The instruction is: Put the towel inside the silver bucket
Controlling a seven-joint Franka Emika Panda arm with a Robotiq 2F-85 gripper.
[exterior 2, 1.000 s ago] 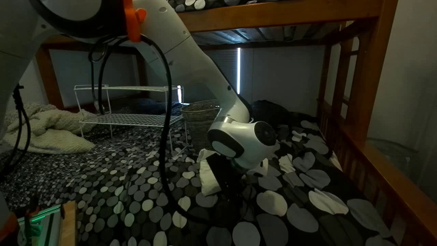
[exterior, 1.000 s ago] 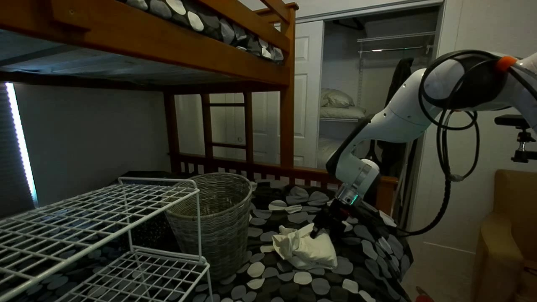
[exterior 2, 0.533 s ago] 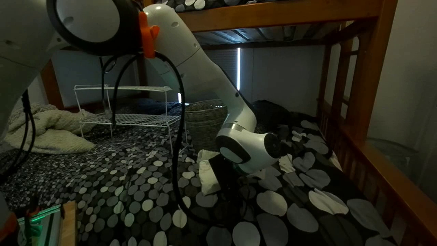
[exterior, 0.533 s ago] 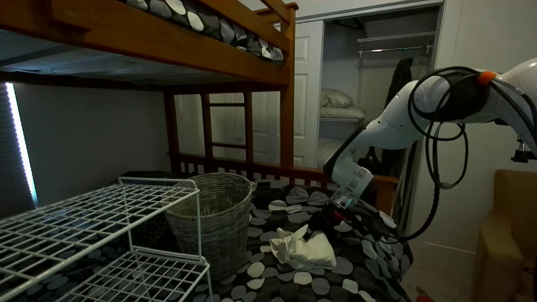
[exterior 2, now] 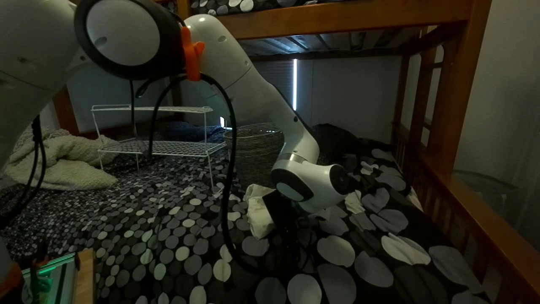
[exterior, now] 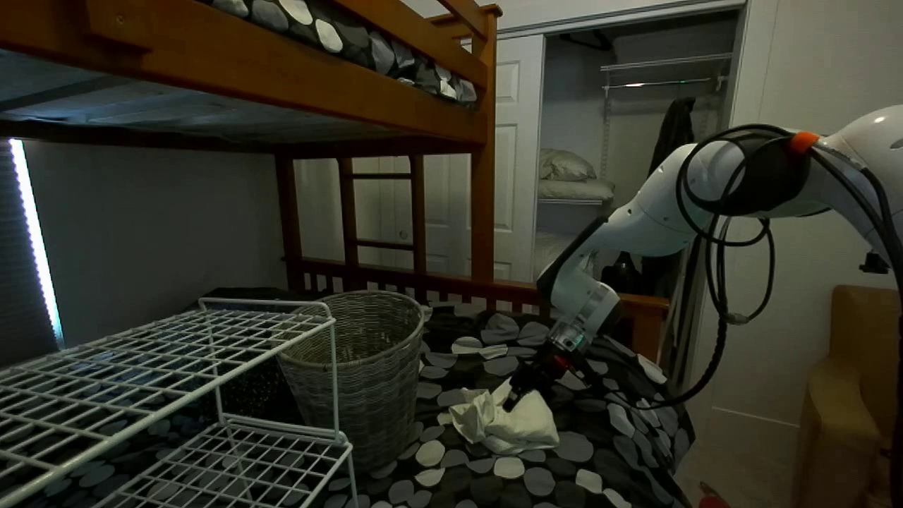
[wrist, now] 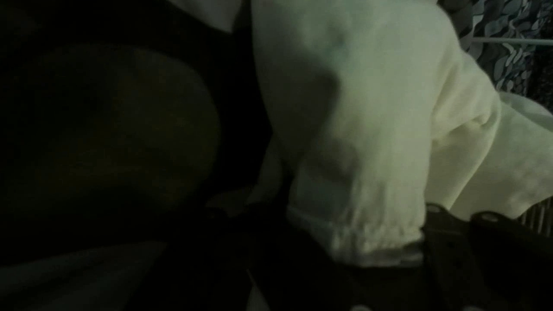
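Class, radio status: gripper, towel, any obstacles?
Gripper on cream towel, hold unconfirmed. Towel on spotted bedspread, outside grey woven basket. Possible snag: white wire rack beside basket.

White arm (exterior: 656, 215), black cable (exterior 2: 232, 139), orange clip (exterior 2: 193, 55)

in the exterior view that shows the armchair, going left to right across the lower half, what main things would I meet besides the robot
White wire shelf, gray wicker basket, cream towel, tan armchair.
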